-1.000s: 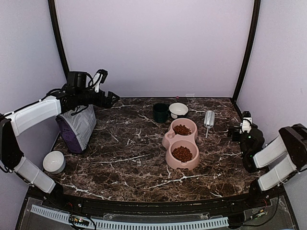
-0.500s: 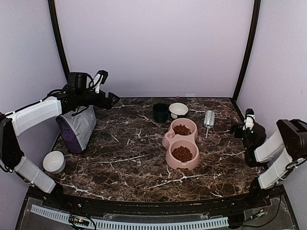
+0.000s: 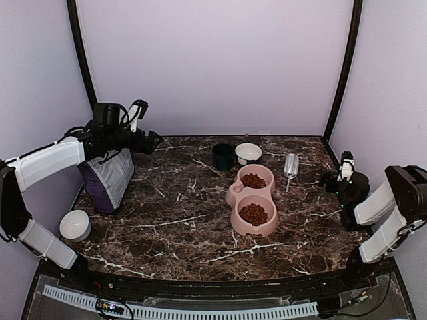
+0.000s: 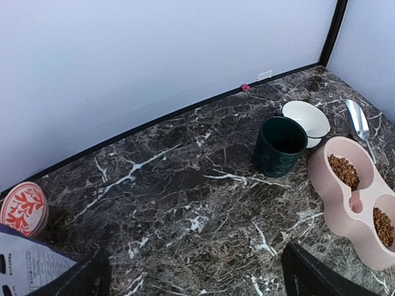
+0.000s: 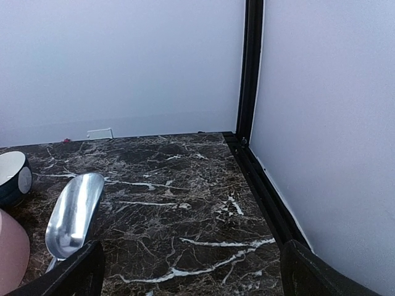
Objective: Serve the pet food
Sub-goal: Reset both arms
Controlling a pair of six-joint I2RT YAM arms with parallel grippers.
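with the pet food (image 3: 253, 213) lying in both cups of the pink double bowl (image 3: 253, 233), the left gripper (image 3: 155, 139) far left of it and the right gripper (image 3: 327, 180) to its right, both spread empty, probably had only to keep clear.

On the bench (image 3: 173, 207): one pink double bowl (image 3: 233, 195) holding two heaps of pet food (image 3: 253, 213), two white bowls (image 3: 248, 153), one dark green cup (image 3: 223, 157), one metal scoop (image 3: 291, 165), one printed bag (image 3: 107, 179). Two robot arms (image 3: 50, 157) flank them.
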